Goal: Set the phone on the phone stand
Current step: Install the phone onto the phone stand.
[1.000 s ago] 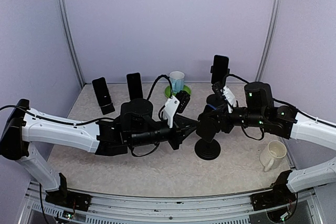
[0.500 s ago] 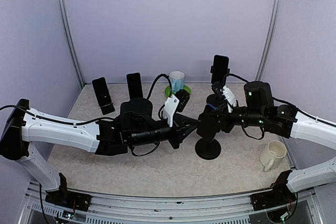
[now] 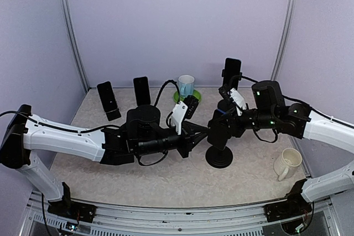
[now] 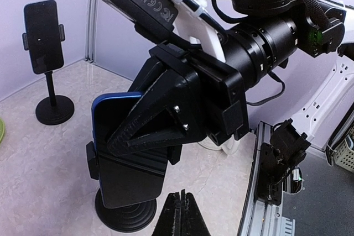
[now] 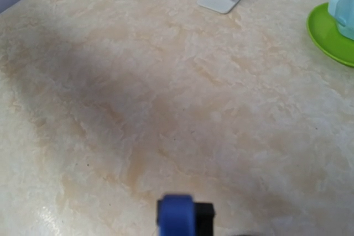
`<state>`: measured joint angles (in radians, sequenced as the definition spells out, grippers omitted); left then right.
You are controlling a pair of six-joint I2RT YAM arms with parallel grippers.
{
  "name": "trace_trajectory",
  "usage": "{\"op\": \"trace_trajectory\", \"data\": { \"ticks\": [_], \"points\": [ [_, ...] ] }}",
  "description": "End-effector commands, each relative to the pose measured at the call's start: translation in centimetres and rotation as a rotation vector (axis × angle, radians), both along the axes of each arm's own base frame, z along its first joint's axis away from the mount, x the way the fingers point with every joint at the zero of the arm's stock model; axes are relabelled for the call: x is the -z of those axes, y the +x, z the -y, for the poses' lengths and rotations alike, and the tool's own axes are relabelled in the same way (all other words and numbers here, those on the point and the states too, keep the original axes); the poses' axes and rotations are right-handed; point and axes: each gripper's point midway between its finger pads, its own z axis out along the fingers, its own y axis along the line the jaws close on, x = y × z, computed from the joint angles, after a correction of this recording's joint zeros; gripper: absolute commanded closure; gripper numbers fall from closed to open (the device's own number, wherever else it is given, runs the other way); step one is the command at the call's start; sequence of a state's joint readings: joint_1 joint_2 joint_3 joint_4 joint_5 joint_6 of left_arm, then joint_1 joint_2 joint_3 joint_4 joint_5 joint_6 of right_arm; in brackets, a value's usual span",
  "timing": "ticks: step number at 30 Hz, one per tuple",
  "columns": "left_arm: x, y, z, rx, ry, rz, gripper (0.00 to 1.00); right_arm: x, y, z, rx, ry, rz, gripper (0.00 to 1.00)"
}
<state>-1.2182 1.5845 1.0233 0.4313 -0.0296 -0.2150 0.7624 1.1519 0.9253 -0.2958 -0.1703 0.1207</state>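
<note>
The phone (image 4: 123, 136), dark with a blue case, stands upright in the clamp of a black phone stand (image 4: 124, 214) with a round base (image 3: 219, 158) at the table's middle. My right gripper (image 3: 220, 127) is shut on the phone, one black finger (image 4: 155, 125) across its face. In the right wrist view only the phone's blue edge (image 5: 176, 216) and a bit of black clamp (image 5: 204, 216) show at the bottom. My left gripper (image 4: 181, 214) is shut and empty, its tips just in front of the stand (image 3: 202, 131).
A second phone on a tall stand (image 3: 231, 73) is behind. Two more phones on stands (image 3: 108, 100) (image 3: 142, 90) are at the back left. A cup on a green plate (image 3: 186, 87) is at the back, and a white mug (image 3: 287, 163) at the right.
My right arm's forearm has shifted a little left and back while its gripper stays on the phone. The left arm has not moved.
</note>
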Motion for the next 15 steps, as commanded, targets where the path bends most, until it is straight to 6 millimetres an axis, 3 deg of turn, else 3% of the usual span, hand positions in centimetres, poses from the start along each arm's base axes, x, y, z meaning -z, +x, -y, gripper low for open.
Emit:
{"op": "trace_trajectory", "data": {
  "ticks": [1,4,15],
  "points": [
    [-1.0,-0.4,-0.4,-0.003,-0.038,0.005,1.00,1.3,-0.4,0.6,0.004,-0.049,-0.066,1.00],
    [-1.0,-0.3,-0.5,-0.010,-0.038,0.003,1.00,1.1,-0.4,0.6,0.005,-0.048,-0.064,1.00],
    [-0.7,-0.3,-0.7,-0.018,-0.039,-0.002,0.99,0.0,-0.5,0.6,0.005,-0.031,-0.048,0.72]
  ]
}}
